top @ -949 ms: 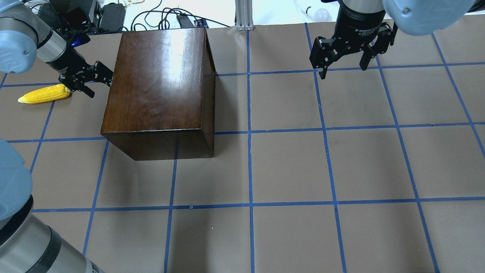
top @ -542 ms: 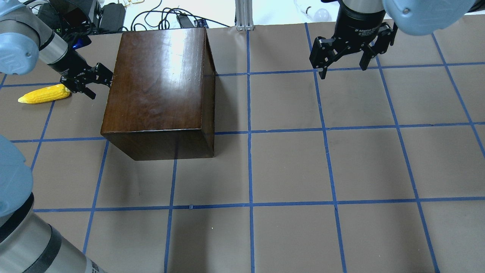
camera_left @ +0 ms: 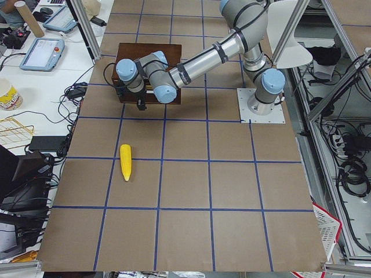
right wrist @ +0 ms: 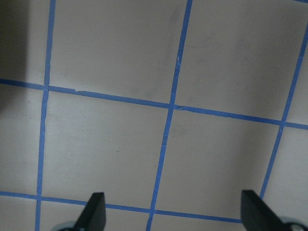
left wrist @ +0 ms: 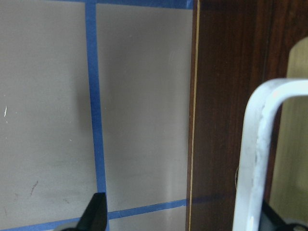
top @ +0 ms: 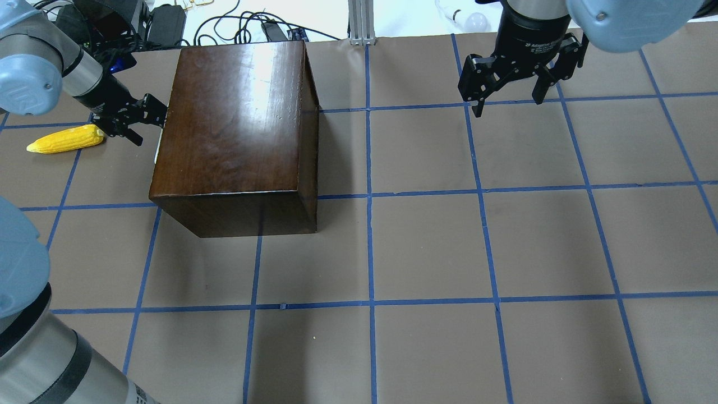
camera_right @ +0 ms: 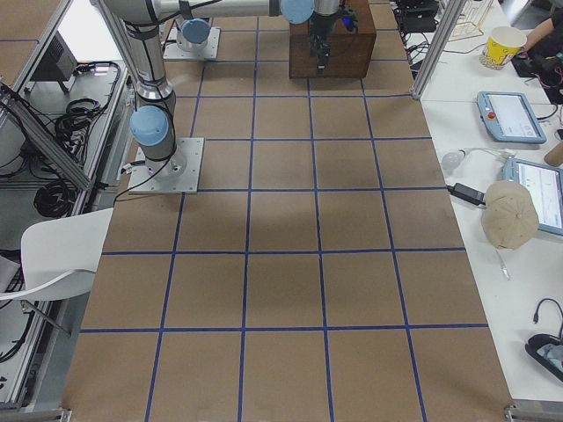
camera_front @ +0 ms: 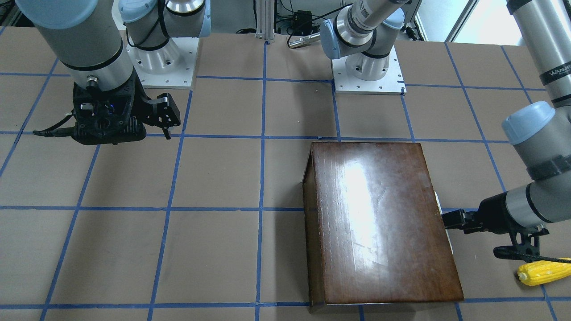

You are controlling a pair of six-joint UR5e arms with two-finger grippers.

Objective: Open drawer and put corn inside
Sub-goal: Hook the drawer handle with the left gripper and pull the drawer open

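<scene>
The left pincer (top: 148, 124) points nearly straight down, low over the bench (top: 426, 247). It meets the side face of a glossy dark-brown cabinet (top: 235, 123), the face turned toward the robot's left. The pincer is released, its fingers spread rather than clenched. In the left wrist view a pale, curved metal handle (left wrist: 254, 159) stands between the fingers. The handle sits close against one fingertip (left wrist: 273, 217), while the other fingertip (left wrist: 96, 214) is well off to the side, over the bench.

The handle belongs to the drawer (left wrist: 226, 96), whose dark front panel is in the right part of that view. From overhead, a thin strip of the pale handle shows along the cabinet's edge just beside the pincer. The drawer stands out of the cabinet by only a sliver.

The corn (top: 64, 140) lies on its side on the bench, outside the drawer, across the left pincer from the cabinet. Its blunt end is just beside the pincer's wrist and its tapered end points away.

Well apart, on the robot's right side of the bench, the right pincer (top: 510, 105) hangs pointing down, fingers spread wide and released. Below it is brown surface crossed by blue tape lines (right wrist: 166, 144).
</scene>
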